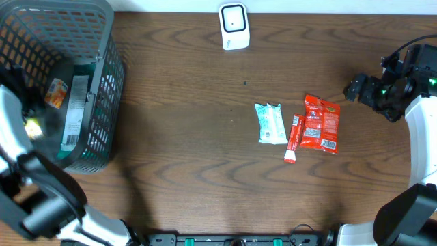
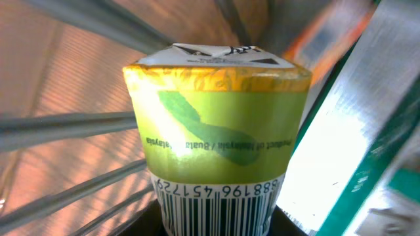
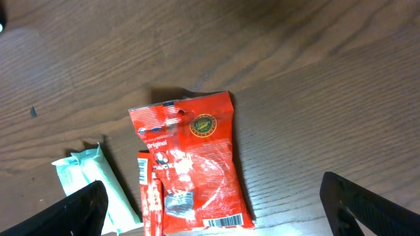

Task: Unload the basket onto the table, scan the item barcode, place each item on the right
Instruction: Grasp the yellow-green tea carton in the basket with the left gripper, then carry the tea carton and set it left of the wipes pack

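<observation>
Grip in grey mesh basket (image 1: 102, 41): we judge left pincer (image 2: 220, 224) closed on green foil-rimmed cup (image 2: 220, 131) for lifting to scan; right pincer (image 3: 216, 203) gapes empty.

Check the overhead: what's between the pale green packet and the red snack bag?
A narrow red stick sachet lies between the pale green packet and the red snack bag, against the bag's left edge. The overhead view shows it, and the right wrist view agrees.
</observation>
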Robot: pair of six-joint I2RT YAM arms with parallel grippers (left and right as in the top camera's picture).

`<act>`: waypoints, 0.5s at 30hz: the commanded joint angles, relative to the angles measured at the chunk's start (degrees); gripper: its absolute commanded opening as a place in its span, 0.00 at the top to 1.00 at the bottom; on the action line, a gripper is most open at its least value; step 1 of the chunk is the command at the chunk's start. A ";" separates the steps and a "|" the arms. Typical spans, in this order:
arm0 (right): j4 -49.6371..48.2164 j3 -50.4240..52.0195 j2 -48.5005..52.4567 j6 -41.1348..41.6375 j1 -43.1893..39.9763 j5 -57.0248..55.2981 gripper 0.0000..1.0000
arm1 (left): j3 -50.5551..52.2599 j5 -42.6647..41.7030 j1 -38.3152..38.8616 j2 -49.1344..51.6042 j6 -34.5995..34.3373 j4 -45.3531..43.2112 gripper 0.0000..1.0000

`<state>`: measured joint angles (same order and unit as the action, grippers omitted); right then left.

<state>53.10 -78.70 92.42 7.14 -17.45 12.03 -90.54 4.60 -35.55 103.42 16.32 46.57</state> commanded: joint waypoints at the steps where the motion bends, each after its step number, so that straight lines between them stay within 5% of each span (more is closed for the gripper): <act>1: 0.07 -0.57 0.22 -0.55 -0.35 0.28 0.01 | -2.60 -0.52 0.11 -8.48 -4.76 -1.55 0.70; 15: 0.07 -0.57 0.22 -0.55 -0.35 0.28 0.01 | -2.60 -4.22 14.36 -35.74 -21.97 -5.40 0.70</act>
<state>53.10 -78.70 92.42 7.14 -17.45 12.05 -90.78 1.08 -25.61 73.93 2.28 42.37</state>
